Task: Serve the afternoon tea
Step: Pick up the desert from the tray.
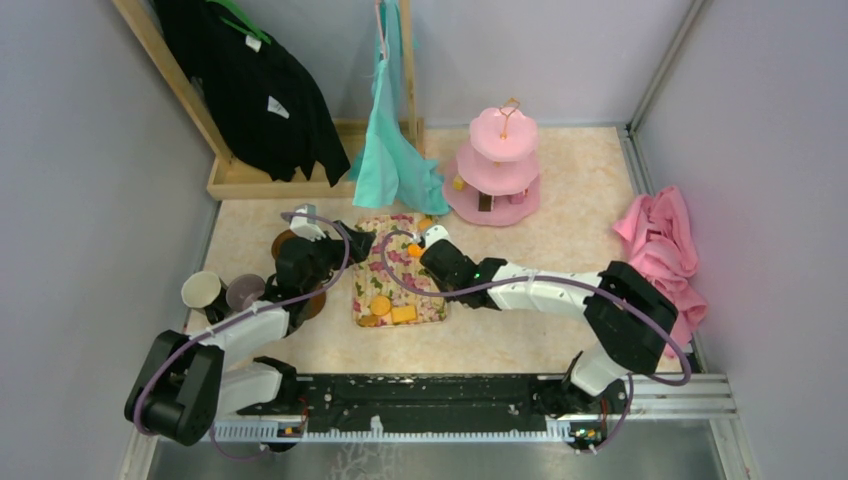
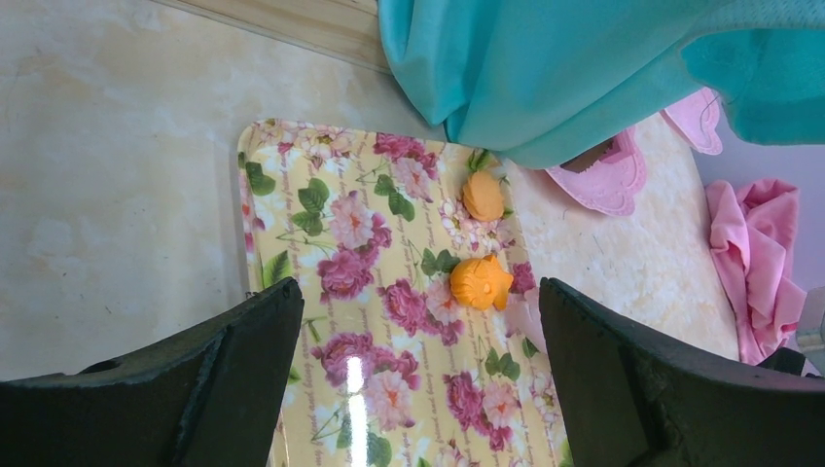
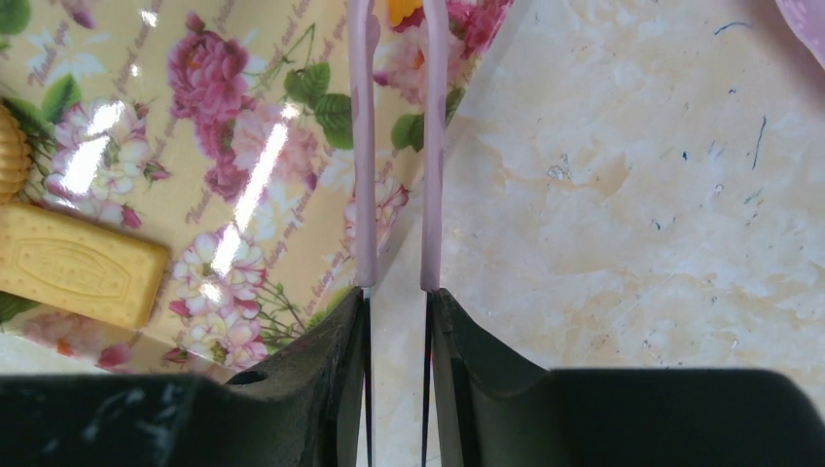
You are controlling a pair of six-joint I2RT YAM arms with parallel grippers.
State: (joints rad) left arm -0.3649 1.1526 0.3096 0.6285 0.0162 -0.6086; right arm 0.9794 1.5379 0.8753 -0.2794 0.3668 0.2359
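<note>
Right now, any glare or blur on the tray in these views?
Left wrist: one white glare streak on the floral tray, snacks sharp, left fingers dark and soft. Right wrist: several glare streaks across the tray, pink tongs sharp, right fingers nearly black. Top external: even light, no glare, small detail soft.

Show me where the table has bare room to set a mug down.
Free: the table between tray, stand and pink cloth; also the strip between tray and rail. Crowded: the left, with mugs, saucers and left arm.
</note>
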